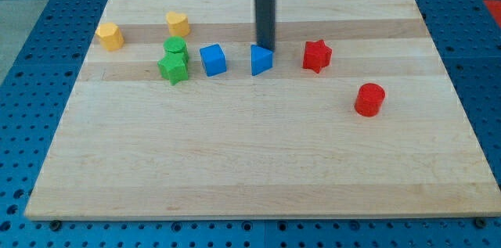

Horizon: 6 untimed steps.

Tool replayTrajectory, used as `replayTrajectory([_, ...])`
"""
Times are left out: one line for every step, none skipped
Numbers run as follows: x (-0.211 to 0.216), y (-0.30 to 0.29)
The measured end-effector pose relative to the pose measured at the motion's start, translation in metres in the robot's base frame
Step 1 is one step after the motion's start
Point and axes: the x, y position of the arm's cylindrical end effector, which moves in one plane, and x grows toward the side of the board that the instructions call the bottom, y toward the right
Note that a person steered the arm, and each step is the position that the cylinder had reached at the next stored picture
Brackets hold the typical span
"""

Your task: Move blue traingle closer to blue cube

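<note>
Wooden board [258, 170] on a blue perforated table [47, 13]. From the view's left: a yellow block [110, 36] near the top-left corner; a second yellow block [178, 23], heart-like in shape; a green cylinder [175, 47] touching a green star [173, 68] just below it; the blue cube [212, 59]; the blue triangle [261, 59], near the cube with a clear gap between them; a red star [316, 56]; a red cylinder [369, 99], lower and farthest right. The dark rod stands upright, my tip [266, 48] touching the triangle's upper edge. The arm carries no jaws and holds nothing.
</note>
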Motion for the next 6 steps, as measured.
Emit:
replayTrajectory([0.005, 0.018])
replayTrajectory([0.029, 0.004])
replayTrajectory([0.032, -0.014])
replayTrajectory([0.032, -0.028])
replayTrajectory([0.032, -0.038])
replayTrajectory([0.032, -0.045])
